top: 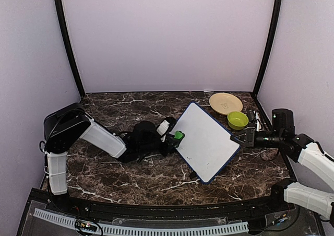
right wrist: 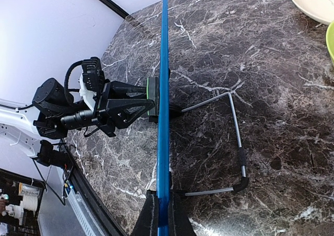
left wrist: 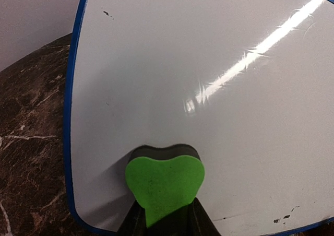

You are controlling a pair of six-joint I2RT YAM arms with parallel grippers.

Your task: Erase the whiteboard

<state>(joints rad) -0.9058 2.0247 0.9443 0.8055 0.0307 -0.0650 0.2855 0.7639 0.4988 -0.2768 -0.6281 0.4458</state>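
The whiteboard (top: 206,142) stands tilted on the marble table, white with a blue frame. In the right wrist view it shows edge-on (right wrist: 164,90), and my right gripper (right wrist: 163,215) is shut on its right edge (top: 242,138). A wire stand (right wrist: 237,142) props it from behind. My left gripper (top: 175,137) is shut on a green eraser (left wrist: 164,186), whose dark felt side presses against the board's face (left wrist: 209,63) near the left edge. Small dark marks (left wrist: 284,217) remain at one lower corner of the board, and a faint speck (left wrist: 107,12) near its upper left.
A tan plate (top: 225,103) and a green bowl (top: 237,120) sit at the back right, close behind the board and my right arm. Walls enclose the table on three sides.
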